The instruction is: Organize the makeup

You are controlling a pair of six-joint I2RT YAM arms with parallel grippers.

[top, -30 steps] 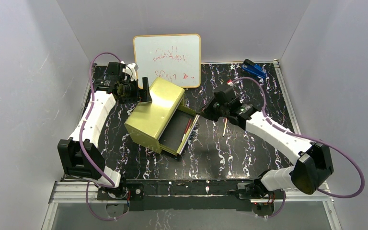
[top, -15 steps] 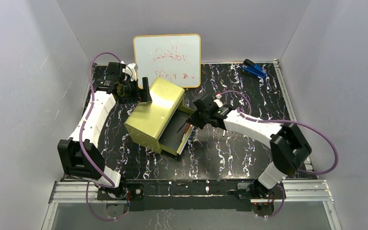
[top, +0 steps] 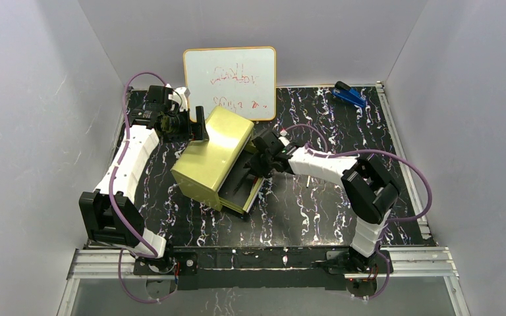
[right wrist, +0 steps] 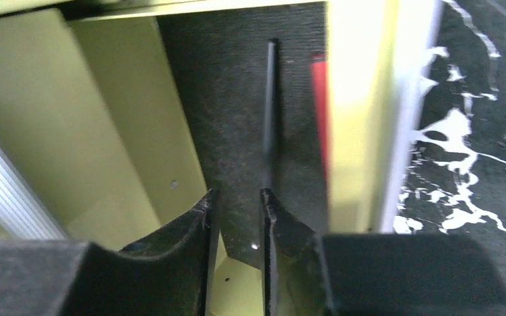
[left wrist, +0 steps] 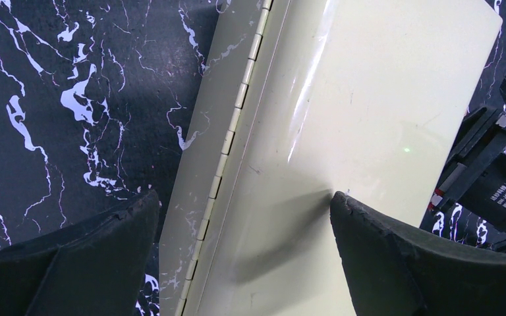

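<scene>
Your right end effector [right wrist: 236, 204]: narrowly parted, empty, over open drawer [right wrist: 227, 92], thin dark stick [right wrist: 270, 112] at its tip; left end effector [left wrist: 244, 201]: wide apart over yellow box [left wrist: 369, 99]

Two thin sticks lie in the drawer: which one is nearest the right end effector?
The dark stick, on the black floor of the drawer just ahead of the right end effector. The red stick lies off to the side, against the yellow wall.
</scene>
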